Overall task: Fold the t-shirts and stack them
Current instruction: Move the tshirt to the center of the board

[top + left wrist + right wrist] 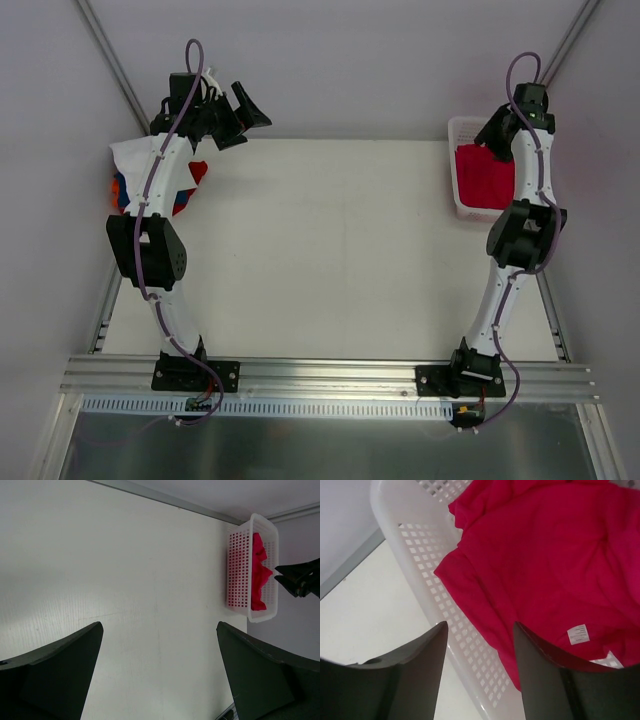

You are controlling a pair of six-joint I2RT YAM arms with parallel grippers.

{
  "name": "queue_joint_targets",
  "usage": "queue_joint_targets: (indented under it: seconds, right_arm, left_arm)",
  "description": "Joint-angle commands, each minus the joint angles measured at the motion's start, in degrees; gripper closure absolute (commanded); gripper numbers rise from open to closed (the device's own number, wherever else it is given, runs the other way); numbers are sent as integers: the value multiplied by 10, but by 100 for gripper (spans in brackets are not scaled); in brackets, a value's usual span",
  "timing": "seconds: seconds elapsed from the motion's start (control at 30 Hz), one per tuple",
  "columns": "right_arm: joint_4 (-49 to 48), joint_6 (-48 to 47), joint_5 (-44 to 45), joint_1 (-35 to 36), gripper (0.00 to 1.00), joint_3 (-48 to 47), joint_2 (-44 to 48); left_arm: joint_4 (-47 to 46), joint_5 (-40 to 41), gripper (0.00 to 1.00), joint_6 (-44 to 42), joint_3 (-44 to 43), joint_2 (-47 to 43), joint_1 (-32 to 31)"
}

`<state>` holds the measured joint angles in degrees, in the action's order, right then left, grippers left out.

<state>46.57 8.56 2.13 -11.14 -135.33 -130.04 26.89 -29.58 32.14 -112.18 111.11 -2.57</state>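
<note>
1. Right gripper (480, 627), jaws half apart and holding nothing, hangs over the crimson shirt (545, 555) in the basket (410, 535) at the table's 2 o'clock.
2. Left gripper (160, 630) stands wide and empty.
3. Step, I judge: picking the shirt; next, pinch cloth only, not mesh.

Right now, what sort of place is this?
Probably a robotics lab test bench, not a home: a left arm and right arm bolted to an aluminium rail at the edge of a white table, plain grey walls around it, and a white mesh basket holding a crimson t-shirt.
</note>
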Motion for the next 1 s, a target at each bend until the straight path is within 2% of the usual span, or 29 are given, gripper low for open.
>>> queue_joint_targets:
  seconds: [0.0,0.33,0.67,0.77,0.87,0.97]
  right_arm:
    - [-21,40,-43,-7,43,8,-24]
    - [-19,61,-111,-6,38,69,-45]
    - [-23,70,-134,2,37,101,-58]
    - [-20,74,-144,2,39,102,-65]
    - [-8,79,-148,3,48,106,-70]
    - [-9,82,-151,3,49,124,-67]
  left_arm:
    - [-10,-13,1,-3,-10,-17,1]
    - [-10,-19,1,3,-21,-4,1]
    - [-11,-20,1,2,-22,-4,1]
    - [-10,-21,1,2,-22,-3,1]
    - [-10,-21,1,1,-22,-4,1]
    - [-11,-21,1,0,-22,-4,1]
